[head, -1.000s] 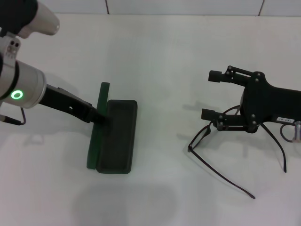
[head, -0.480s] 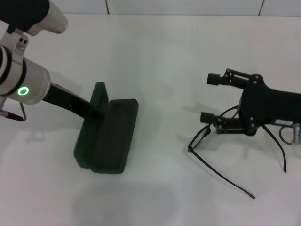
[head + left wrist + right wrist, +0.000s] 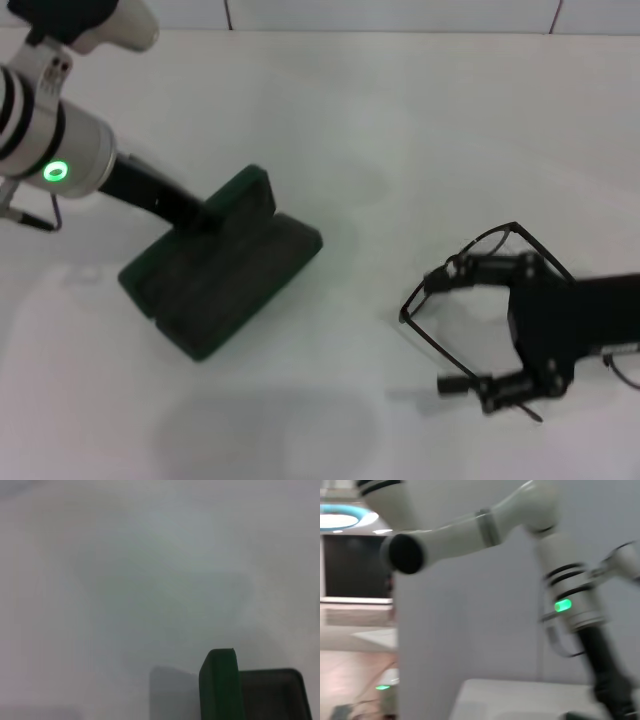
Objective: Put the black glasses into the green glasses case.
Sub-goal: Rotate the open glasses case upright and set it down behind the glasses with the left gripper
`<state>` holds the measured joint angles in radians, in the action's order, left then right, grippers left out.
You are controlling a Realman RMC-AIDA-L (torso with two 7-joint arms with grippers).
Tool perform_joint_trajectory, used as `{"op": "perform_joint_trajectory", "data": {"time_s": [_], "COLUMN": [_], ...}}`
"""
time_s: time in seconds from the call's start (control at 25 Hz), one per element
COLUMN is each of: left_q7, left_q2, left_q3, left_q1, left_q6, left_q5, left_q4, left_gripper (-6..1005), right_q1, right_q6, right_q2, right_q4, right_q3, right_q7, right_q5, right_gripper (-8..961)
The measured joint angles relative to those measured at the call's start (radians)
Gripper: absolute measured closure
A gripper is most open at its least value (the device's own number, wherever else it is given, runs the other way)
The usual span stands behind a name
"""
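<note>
The green glasses case (image 3: 225,280) lies open and skewed at the table's left, its lid (image 3: 243,195) standing up along the far side. My left gripper (image 3: 203,215) is shut on that lid's edge. The left wrist view shows the lid edge (image 3: 218,685) and the dark lining (image 3: 272,695). The black glasses (image 3: 420,298) lie at the right with their temple arms running under my right arm. My right gripper (image 3: 445,330) is open and straddles the glasses, one finger (image 3: 480,268) on the far side and the other (image 3: 485,388) on the near side.
The white table (image 3: 360,130) stretches between the case and the glasses. A tiled wall edge (image 3: 390,15) runs along the back. The right wrist view shows my left arm (image 3: 570,605) with its green light.
My left gripper swung the case round, turning it roughly in place. My right gripper dropped toward the near edge and now straddles the glasses, which have not shifted.
</note>
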<state>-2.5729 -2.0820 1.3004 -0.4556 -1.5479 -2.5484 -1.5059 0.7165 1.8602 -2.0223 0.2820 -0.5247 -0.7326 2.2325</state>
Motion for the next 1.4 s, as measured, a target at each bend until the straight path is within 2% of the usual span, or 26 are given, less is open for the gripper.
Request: {"op": "perform_joint_trajectory", "data": {"time_s": [0.12, 0.24, 0.32, 0.36, 0.4, 0.48, 0.56, 0.84, 1.08, 1.4], "left_q7": [0.059, 0.162, 0.260, 0.321, 0.337, 0.389, 0.397, 0.402, 0.433, 0.396], "left_q2": [0.004, 0.010, 0.013, 0.010, 0.008, -0.003, -0.009, -0.011, -0.012, -0.016], "left_q3": [-0.011, -0.016, -0.012, -0.011, -0.011, -0.001, 0.043, 0.247, 0.295, 0.377], "left_q1": [-0.052, -0.129, -0.217, -0.284, -0.300, -0.383, -0.444, -0.471, -0.472, -0.477], "left_q6": [0.040, 0.120, 0.176, 0.195, 0.200, 0.220, 0.245, 0.284, 0.295, 0.301], "left_q5": [-0.001, -0.002, -0.008, -0.027, -0.034, -0.070, -0.087, -0.074, -0.056, -0.091], "left_q4": [0.014, 0.081, 0.181, 0.255, 0.277, 0.384, 0.465, 0.465, 0.406, 0.418], "left_gripper": [800, 793, 788, 786, 783, 779, 774, 757, 743, 724], "right_q1": [-0.001, -0.002, -0.005, -0.007, -0.009, -0.010, -0.010, -0.032, -0.036, -0.036], "right_q6": [0.004, -0.004, -0.007, -0.008, -0.009, -0.010, -0.019, -0.059, -0.091, -0.105], "right_q2": [-0.004, -0.005, -0.005, -0.005, -0.005, -0.005, -0.006, -0.006, -0.006, -0.006], "right_q4": [-0.022, -0.060, -0.075, -0.081, -0.084, -0.087, -0.095, -0.108, -0.108, -0.114], "right_q3": [-0.039, -0.046, -0.045, -0.043, -0.041, -0.039, -0.037, -0.037, -0.036, -0.035], "right_q7": [0.041, 0.103, 0.132, 0.143, 0.147, 0.148, 0.148, 0.159, 0.160, 0.160], "right_q5": [0.000, 0.000, 0.000, 0.000, 0.000, 0.000, -0.003, -0.053, -0.063, -0.080], "right_gripper": [171, 172, 174, 174, 175, 176, 177, 182, 186, 191]}}
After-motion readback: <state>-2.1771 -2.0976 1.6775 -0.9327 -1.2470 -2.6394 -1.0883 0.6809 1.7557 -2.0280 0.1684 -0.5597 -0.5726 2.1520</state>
